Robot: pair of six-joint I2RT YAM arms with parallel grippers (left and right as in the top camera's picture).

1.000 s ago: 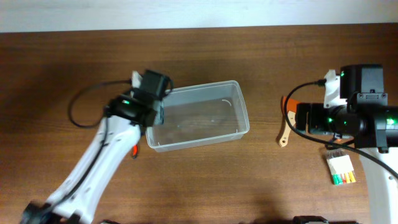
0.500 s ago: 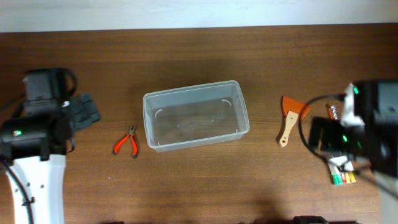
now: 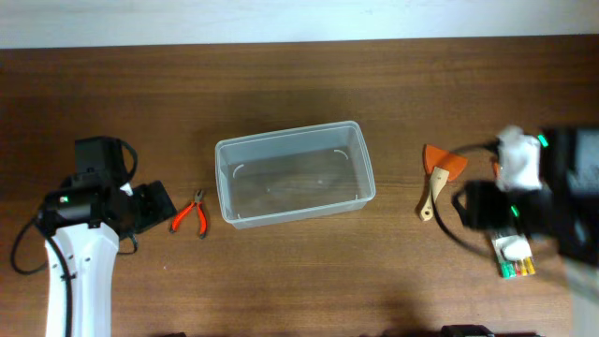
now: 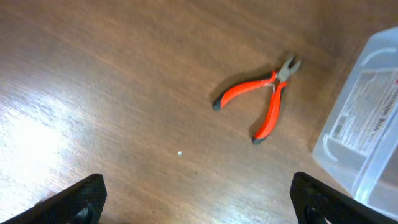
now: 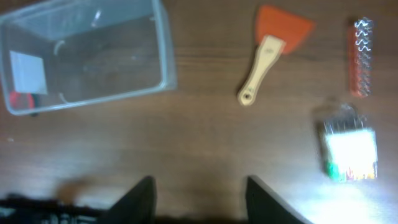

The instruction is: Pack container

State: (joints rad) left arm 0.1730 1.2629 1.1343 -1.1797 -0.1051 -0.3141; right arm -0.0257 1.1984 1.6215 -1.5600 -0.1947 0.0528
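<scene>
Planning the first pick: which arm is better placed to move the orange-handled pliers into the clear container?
Left. The left arm, jaws open, hovers beside the pliers, on the left side of the container. The right arm is across the container, near the scraper.

Overhead: black-and-white right arm motion-blurred, overlapping a small clear pack of coloured sticks. Left wrist: clear plastic rectangular tub cut by the right edge; left end effector shows fingertips only. Right wrist: soft focus; narrow orange strip unidentifiable.
</scene>
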